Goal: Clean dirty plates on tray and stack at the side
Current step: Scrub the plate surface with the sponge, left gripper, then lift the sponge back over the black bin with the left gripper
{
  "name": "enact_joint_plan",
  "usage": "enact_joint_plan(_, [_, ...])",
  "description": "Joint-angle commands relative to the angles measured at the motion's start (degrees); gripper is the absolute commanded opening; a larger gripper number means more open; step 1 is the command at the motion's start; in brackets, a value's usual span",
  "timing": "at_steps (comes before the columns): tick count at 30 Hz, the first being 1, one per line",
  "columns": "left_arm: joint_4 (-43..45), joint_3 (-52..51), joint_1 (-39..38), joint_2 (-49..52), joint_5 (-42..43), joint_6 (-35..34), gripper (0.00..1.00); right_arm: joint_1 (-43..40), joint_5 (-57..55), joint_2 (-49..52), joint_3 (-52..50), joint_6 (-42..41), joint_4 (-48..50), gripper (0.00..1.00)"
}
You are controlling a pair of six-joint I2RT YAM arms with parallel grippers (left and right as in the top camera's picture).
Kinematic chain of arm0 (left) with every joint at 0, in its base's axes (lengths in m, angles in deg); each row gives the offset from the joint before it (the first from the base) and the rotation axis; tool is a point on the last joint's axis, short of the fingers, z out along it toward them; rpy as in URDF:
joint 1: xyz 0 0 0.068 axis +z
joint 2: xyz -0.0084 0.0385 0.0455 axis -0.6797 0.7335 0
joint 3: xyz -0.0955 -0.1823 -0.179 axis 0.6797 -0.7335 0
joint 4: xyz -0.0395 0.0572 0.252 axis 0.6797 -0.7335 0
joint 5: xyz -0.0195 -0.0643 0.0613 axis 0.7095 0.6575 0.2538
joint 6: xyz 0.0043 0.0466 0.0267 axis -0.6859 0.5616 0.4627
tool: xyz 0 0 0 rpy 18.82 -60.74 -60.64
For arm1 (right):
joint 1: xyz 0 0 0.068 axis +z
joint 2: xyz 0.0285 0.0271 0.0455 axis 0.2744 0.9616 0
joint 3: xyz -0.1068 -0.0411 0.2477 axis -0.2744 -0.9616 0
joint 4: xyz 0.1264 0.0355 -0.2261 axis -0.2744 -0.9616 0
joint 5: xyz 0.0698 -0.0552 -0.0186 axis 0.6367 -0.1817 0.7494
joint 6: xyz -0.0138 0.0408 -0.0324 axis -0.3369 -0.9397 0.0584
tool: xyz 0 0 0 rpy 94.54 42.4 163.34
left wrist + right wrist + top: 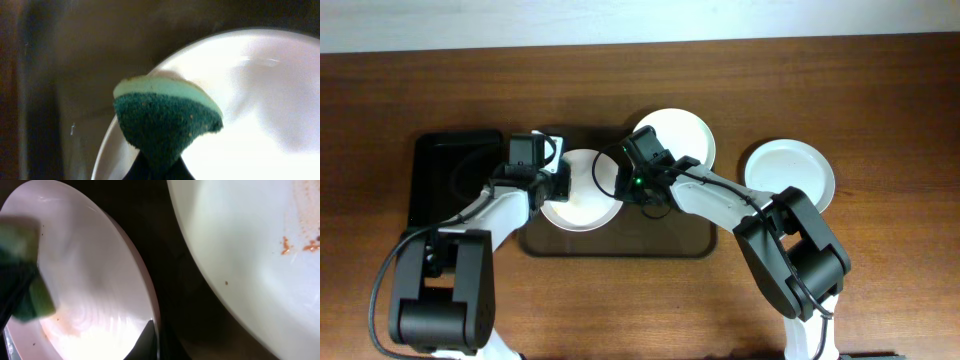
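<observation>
Overhead, I have three plates to deal with, and only one is off the tray (pixel 620 246). That side plate (pixel 790 176) lies alone on the table (pixel 880 100) at the right of the frame. It looks plain white from up here, so I judge it finished and the start of the stack.

The near plate (pixel 582 208) sits in the left half of the tray, between my two grippers. My left gripper (pixel 558 186) is at its left edge with the fingers clamped on a green sponge (pixel 165 120), whose dark scouring face hangs over the rim in the left wrist view. My right gripper (pixel 623 185) is at the plate's right edge. The right wrist view shows two dark fingers, one on each side of the rim at the bottom, so I take it that I am pinching the rim to steady the plate. A few faint brownish specks show low on its face, so I judge this one only partly scrubbed.

The back plate (pixel 685 135) overlaps the tray's top edge. In the right wrist view it fills the upper right and carries orange-brown smears, so it is not yet cleaned.

By my reckoning one plate is done, one is in hand, one is waiting, and nothing is stacked on the first yet.
</observation>
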Motion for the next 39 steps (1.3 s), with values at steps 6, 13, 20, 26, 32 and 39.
enact_joint_plan(6, [-25.1,3.9,0.4,4.5,13.9,-3.6,0.00,-0.2,-0.1,0.7,0.6,0.2,-0.2,0.04])
enact_joint_plan(13, [-13.6,4.3,0.3,7.2,18.9,0.5,0.00,-0.2,-0.1,0.7,0.6,0.2,-0.2,0.04])
enact_joint_plan(20, [-13.7,14.2,0.3,12.5,15.8,1.1,0.00,-0.2,-0.1,0.7,0.6,0.2,-0.2,0.04])
enact_joint_plan(26, [-18.0,17.7,0.6,12.7,1.9,1.1,0.00,-0.2,-0.1,0.7,0.6,0.2,-0.3,0.04])
enact_joint_plan(32, [-31.3,17.7,2.8,12.7,1.4,0.9,0.00,-0.2,0.1,0.7,0.6,0.2,-0.3,0.04])
enact_joint_plan(39, [-36.1,17.7,0.9,12.7,18.2,5.4,0.00,-0.2,0.3,0.7,0.6,0.2,-0.3,0.04])
